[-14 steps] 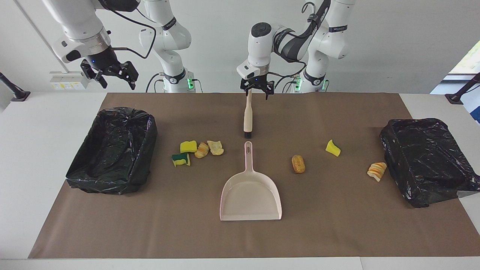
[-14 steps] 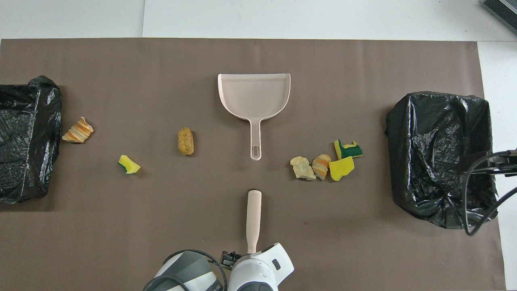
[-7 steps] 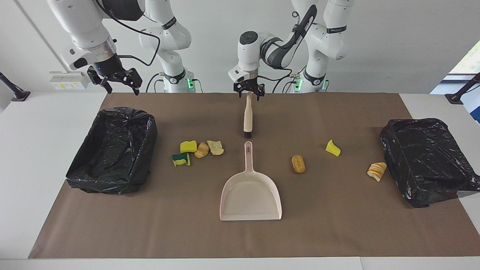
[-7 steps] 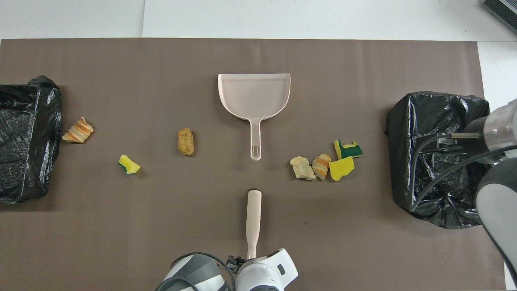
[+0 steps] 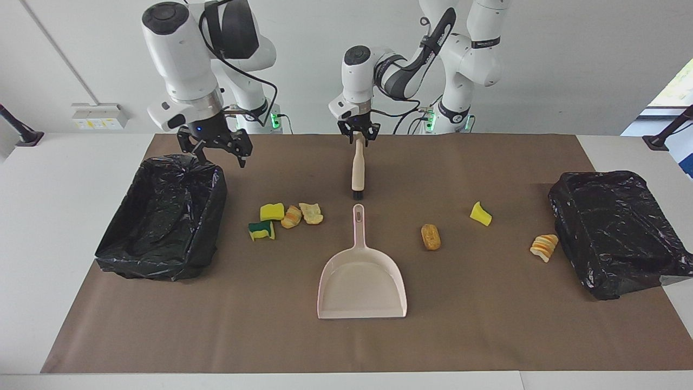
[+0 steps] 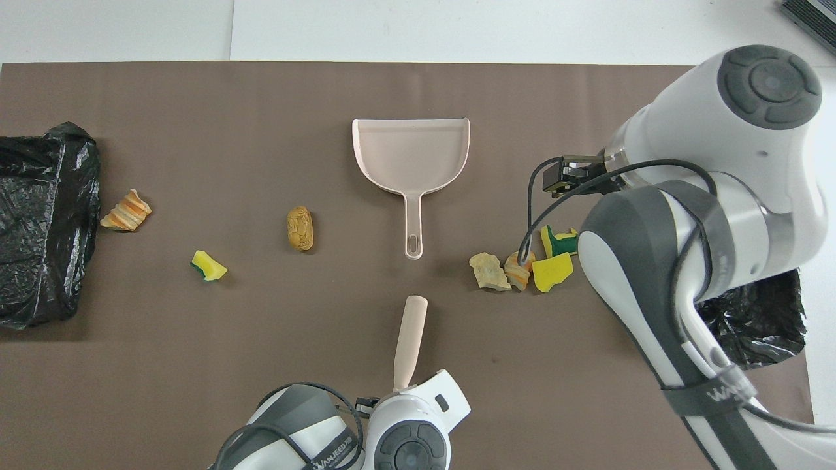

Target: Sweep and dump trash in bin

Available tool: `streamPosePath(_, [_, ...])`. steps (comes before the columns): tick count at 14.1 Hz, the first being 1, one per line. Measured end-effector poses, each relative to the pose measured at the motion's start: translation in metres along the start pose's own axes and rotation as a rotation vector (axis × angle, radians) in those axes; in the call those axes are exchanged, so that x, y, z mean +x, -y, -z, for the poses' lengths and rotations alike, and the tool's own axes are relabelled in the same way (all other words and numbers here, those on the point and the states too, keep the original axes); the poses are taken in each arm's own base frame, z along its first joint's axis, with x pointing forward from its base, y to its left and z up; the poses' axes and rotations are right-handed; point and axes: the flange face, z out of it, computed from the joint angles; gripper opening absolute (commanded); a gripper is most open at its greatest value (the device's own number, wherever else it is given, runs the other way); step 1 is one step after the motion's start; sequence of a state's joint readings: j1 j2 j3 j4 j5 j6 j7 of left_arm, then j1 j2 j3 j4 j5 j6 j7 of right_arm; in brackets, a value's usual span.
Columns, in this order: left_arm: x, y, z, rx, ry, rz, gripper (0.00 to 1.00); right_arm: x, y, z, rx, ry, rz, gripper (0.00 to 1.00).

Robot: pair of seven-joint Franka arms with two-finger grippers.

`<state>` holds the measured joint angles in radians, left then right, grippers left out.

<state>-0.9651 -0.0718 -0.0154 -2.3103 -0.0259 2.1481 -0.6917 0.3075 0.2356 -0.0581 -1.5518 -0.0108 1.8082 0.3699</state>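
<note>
A: Left gripper [image 5: 358, 140]? Clamped tight on the brush [image 5: 358, 169] near its head, handle tip pointing toward the dustpan [image 5: 361, 281] handle.

B: Right gripper [image 5: 216, 150]? Spread wide, holding nothing, hanging over the mat near the trash by the bin [image 5: 162, 216]. Trash [image 5: 286, 215] scattered on the mat either side of the dustpan.
</note>
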Motion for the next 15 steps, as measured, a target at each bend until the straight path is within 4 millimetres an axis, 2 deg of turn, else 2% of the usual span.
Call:
streamPosePath(2, [0.018, 0.019, 0.005, -0.005, -0.002, 0.048, 0.00, 0.018, 0.024, -0.018, 0.007, -0.009, 0.000, 1.00])
streamPosePath(4, [0.044, 0.054, 0.004, -0.010, 0.003, 0.135, 0.00, 0.024, 0.047, -0.033, 0.020, -0.013, -0.018, 1.00])
streamPosePath(7, [0.088, 0.121, 0.000, -0.036, -0.014, 0.279, 0.00, 0.018, 0.092, -0.055, 0.043, -0.025, -0.062, 1.00])
streamPosePath(9, [0.110, 0.154, -0.006, -0.053, -0.034, 0.352, 0.00, 0.014, 0.110, -0.065, 0.078, -0.014, -0.080, 1.00])
streamPosePath(11, [0.112, 0.169, -0.015, -0.030, 0.016, 0.404, 0.00, 0.002, 0.135, -0.078, 0.083, 0.009, -0.072, 1.00])
streamPosePath(13, [0.109, 0.172, -0.016, -0.008, 0.053, 0.508, 0.00, -0.016, 0.171, -0.098, 0.069, 0.024, -0.024, 1.00])
streamPosePath(15, [0.106, 0.172, -0.017, 0.012, 0.078, 0.622, 0.00, -0.024, 0.195, -0.121, 0.069, 0.012, 0.004, 1.00])
